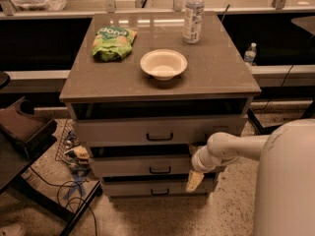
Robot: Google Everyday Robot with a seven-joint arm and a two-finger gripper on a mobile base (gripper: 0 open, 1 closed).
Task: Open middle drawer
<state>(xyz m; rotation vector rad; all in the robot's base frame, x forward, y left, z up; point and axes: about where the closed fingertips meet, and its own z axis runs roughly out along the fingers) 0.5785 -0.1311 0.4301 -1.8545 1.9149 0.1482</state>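
Hanging low in the camera view, the gripper (194, 181) is found at about 4 o'clock from the black handle (160, 170) of the middle drawer (128, 167), at the right end of that drawer's front. The claw is released.

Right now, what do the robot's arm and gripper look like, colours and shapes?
The arm is a smooth off-white tube ending in a rounded, bulbous wrist joint, with a big rounded off-white shell filling the lower right. The gripper is a small tapered cream-yellow piece below that joint, at the right end of the middle drawer. No cables or labels show on either, but small dark markings show on the arm near the wrist.
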